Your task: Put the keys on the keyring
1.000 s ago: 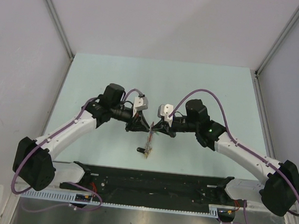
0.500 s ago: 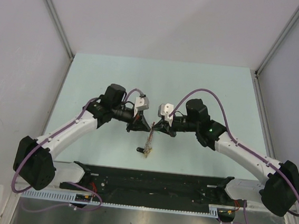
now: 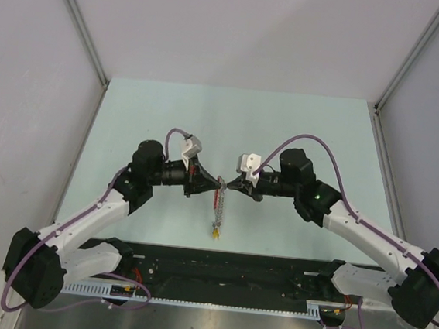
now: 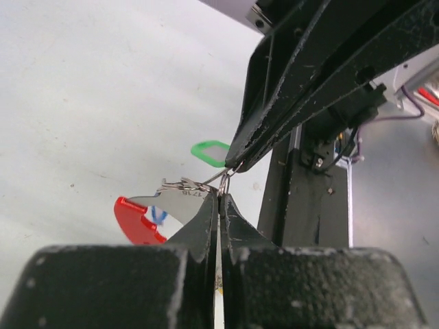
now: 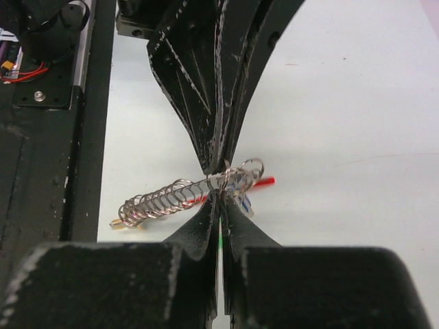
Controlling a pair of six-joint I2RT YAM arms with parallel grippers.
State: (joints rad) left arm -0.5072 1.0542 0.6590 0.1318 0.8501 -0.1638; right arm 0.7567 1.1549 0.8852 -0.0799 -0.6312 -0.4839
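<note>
Fingertips of the black left gripper point(image 4: 219, 199) and black right gripper point(image 5: 219, 199) meet above the pale green bench's point(image 3: 131, 109) middle. Both are pressed tight on the silvery coiled metal keyring point(image 3: 217, 207) with its red-headed key, which hangs from that pinch, with the green-headed key point(image 4: 209, 152) close by.

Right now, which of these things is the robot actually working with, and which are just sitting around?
In the job: keyring, hanging, pinched by the left tool and right tool, both shut; red key; green key; blue key, barely visible.
Just there: black rail at the near edge; purple cables; table.
</note>
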